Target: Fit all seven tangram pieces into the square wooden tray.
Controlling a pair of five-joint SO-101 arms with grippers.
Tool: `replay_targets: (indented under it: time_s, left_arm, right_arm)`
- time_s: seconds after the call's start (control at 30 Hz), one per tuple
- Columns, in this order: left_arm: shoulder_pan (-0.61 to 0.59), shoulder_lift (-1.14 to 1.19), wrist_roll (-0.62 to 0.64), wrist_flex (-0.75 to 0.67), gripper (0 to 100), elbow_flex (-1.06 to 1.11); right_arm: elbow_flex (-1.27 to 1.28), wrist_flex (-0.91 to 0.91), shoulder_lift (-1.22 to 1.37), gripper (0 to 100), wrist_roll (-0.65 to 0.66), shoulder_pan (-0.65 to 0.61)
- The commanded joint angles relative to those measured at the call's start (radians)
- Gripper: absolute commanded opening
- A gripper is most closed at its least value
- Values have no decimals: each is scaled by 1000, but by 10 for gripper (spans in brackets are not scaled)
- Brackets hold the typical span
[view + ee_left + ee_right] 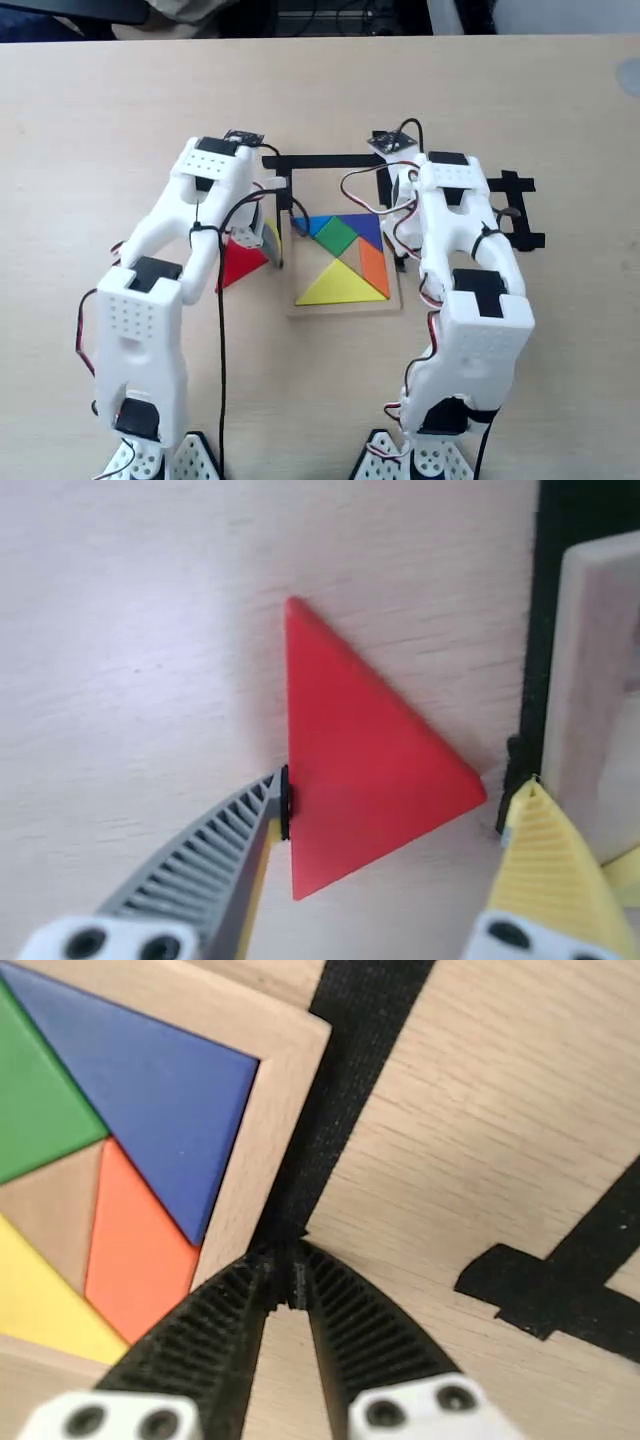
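Where red triangle (pixel 360 750) lies (beside tray (pixel 590 650)), left gripper (pixel 405 798); fingers (pixel 215 865) spread

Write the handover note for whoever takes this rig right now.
Left gripper: open, straddling the red triangle, flat on the table beside the tray.
Right gripper: shut, empty, at the black tape by the tray's other side.
Done: blue piece, green piece, orange piece, yellow piece in the tray.
To do: grasp the red triangle, fit it into the tray's bare side.
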Motion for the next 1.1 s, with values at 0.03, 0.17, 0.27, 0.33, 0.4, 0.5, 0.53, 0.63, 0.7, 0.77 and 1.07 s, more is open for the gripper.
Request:
replay_targets:
  time_s: [0.03,0.17,0.27,0.33,0.4,0.5,0.53,0.63,0.7,0.77,1.07]
  left_arm:
    - [15,121,6,118,348,-217]
    - [35,238,6,218,348,-380]
    - [48,285,11,259,344,-440]
    - [44,287,8,262,343,-443]
    - [45,288,6,264,343,-443]
    - [45,290,8,265,343,-443]
    - [45,292,9,265,343,-443]
    - [39,293,12,265,342,-443]
    - [39,295,12,267,331,-443]
    - [41,295,9,267,277,-443]
    - [44,287,-28,273,248,-409]
  right_arm:
    - [19,14,-2,11,12,-29]
    - [19,15,-2,11,12,-29]
    - [19,15,-2,11,12,-29]
    - [19,15,-2,11,12,-29]
    - [19,15,-2,11,12,-29]
    - [19,15,-2,11,12,-29]
    - [19,15,-2,11,12,-29]
    - [19,15,-2,11,12,-29]
    - [19,15,-2,11,12,-29]
    - [19,15,-2,11,12,-29]
    - [19,15,-2,11,12,-29]
